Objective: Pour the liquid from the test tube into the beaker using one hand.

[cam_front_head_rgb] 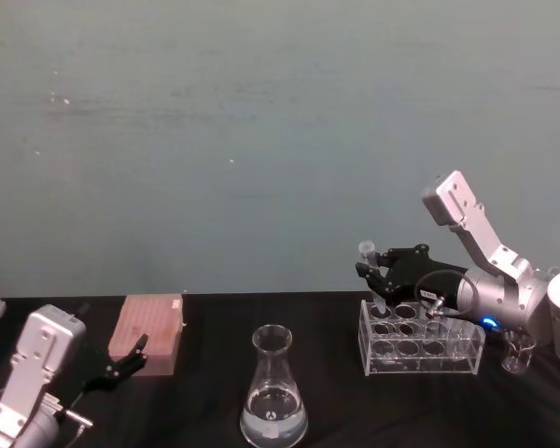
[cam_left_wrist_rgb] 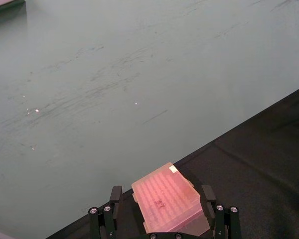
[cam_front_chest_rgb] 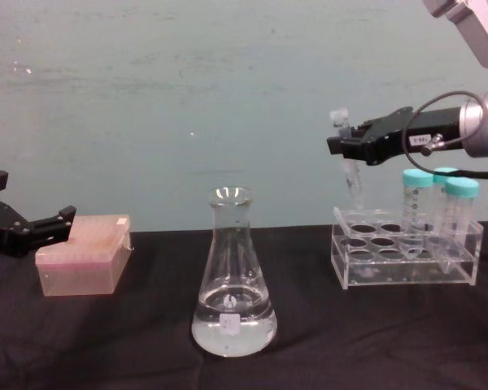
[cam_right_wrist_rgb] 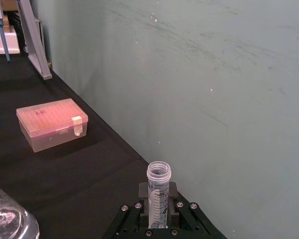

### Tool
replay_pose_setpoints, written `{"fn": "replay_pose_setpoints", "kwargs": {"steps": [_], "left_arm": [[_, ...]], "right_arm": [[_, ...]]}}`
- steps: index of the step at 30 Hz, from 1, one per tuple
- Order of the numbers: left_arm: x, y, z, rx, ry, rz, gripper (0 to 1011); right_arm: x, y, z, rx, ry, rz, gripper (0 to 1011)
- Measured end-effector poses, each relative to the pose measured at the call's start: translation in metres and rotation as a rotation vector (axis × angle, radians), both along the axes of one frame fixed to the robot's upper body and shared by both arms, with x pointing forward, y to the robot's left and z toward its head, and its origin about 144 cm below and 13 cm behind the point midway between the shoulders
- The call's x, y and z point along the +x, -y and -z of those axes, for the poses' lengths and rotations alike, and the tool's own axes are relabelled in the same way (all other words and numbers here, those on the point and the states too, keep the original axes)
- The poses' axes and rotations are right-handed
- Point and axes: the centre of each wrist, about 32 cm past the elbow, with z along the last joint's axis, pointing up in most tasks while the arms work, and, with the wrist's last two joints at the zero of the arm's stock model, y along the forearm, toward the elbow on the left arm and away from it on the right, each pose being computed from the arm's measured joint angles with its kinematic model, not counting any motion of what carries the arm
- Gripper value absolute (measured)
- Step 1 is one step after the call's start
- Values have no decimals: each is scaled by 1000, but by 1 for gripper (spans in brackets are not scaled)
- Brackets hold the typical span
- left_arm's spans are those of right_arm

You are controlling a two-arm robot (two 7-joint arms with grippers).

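We see the right gripper (cam_front_chest_rgb: 347,150) clamped on the test tube (cam_front_chest_rgb: 351,173), upright above the rack (cam_front_chest_rgb: 407,260) toward the table's right edge. Risk: the uncapped tube may spill short of the beaker (cam_front_chest_rgb: 232,280)'s narrow neck at centre. Left gripper (cam_front_chest_rgb: 16,231) sits open, idle.

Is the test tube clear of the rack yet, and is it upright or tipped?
Out and upright: the right gripper holds the test tube near its rim, with its tapered tip above the tube rack.
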Motion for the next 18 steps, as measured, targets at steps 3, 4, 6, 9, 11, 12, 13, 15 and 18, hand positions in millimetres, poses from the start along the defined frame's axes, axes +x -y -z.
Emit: {"fn": "replay_pose_setpoints", "kwargs": {"steps": [3,4,6,9,11,12,13,15,18], "left_arm": [[0,0,0,0,0,0,1000],[0,0,0,0,0,0,1000],[0,0,0,0,0,0,1000],[0,0,0,0,0,0,1000],[0,0,0,0,0,0,1000],[0,0,0,0,0,0,1000],[0,0,0,0,0,0,1000],[0,0,0,0,0,0,1000],[0,0,0,0,0,0,1000]], "right_arm": [[0,0,2,1,-8,-1,218],[0,1,3,0,-11,-3,218],[-1,1,4,0,-14,-3,218],[-1,2,8,-2,-27,-2,218],[-1,2,9,-2,-30,-2,218],[-1,3,11,-4,-35,-2,218],[-1,3,12,-4,-37,-2,218],[0,4,14,-6,-43,-2,218],[1,5,17,-8,-51,-3,218]]}}
